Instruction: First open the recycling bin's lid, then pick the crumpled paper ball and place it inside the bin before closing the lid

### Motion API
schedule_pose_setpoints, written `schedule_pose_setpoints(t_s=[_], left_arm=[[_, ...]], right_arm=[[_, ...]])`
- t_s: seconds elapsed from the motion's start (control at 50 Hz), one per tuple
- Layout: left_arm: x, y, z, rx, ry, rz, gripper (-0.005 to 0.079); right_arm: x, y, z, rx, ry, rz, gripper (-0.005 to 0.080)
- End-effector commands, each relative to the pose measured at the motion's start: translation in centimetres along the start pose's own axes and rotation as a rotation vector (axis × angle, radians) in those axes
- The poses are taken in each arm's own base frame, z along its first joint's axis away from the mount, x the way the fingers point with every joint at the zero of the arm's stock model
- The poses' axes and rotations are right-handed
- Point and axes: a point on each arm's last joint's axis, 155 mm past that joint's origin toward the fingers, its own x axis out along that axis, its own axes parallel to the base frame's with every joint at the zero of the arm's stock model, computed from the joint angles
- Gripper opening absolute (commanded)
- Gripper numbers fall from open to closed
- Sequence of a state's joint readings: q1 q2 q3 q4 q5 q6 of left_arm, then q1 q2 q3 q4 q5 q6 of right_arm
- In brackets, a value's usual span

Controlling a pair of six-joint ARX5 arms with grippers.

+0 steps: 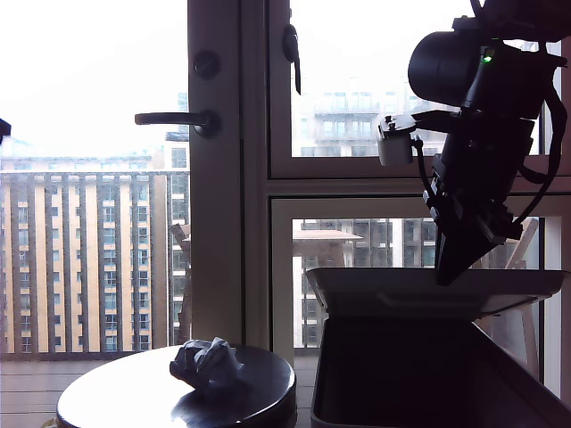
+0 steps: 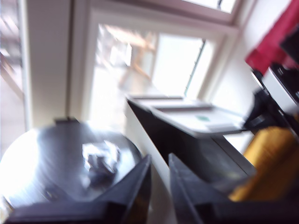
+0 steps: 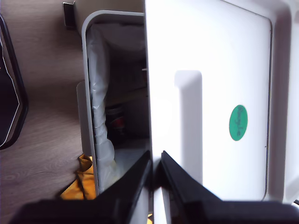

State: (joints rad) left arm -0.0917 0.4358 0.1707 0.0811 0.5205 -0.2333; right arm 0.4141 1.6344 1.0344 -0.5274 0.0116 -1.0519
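Lid-opening is in hand: my second gripper (image 3: pixel 156 175) is clenched on the edge of the flat grey plastic lid (image 3: pixel 210 93), holding it raised over the light-grey rectangular recycling bin (image 1: pixel 393 374). My first gripper (image 2: pixel 159 186), jaws nearly together and holding nothing, hangs above the crumpled white paper ball (image 1: pixel 207 362) near the round dark table's (image 1: pixel 116 392) middle. Next I judge the lid must stay held as it is while the ball is grasped.

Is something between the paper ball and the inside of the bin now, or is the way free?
Nothing visible blocks it. My second gripper holds the lid up by its edge, so the bin is open on the side facing the ball, which lies on the round table beside it.
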Motion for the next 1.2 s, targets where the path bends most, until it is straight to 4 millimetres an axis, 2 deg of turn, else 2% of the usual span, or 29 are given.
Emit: schedule_pose_setpoints(t_s=[0.0,0.14,0.34,0.76,0.88,1.0,1.18], left_arm=[[0.5,0.6,-1.1,-0.029,0.044,0.017,0.0512],[1.8,1.3,-3.6,-0.081,0.15,0.022,0.0511],[4.7,1.8,-3.7,-0.071,0.197,0.024,0.0511],[14.8,2.0,-5.2,0.11,0.429,0.028,0.0511],[17.5,2.1,-6.7,0.139,0.499,0.076,0.0511],[19.7,1.7,-9.3,0.147,0.588,0.072,0.0511],[21.6,2.7,-12.9,0.18,0.709,0.144,0.0511]], right_arm=[[-0.2,-0.4,0.6,0.003,-0.013,-0.013,-0.0012],[-0.2,-0.4,0.6,0.003,-0.018,-0.014,-0.0012],[-0.2,-0.5,0.8,0.016,-0.024,-0.016,-0.0012],[-0.2,-0.6,1.0,0.027,-0.038,-0.018,-0.0012],[-0.2,-0.7,1.1,0.027,-0.041,-0.023,-0.0012],[-0.2,-0.7,1.1,0.027,-0.041,-0.023,-0.0012],[-0.3,-0.9,1.3,0.028,-0.046,-0.031,-0.0012]])
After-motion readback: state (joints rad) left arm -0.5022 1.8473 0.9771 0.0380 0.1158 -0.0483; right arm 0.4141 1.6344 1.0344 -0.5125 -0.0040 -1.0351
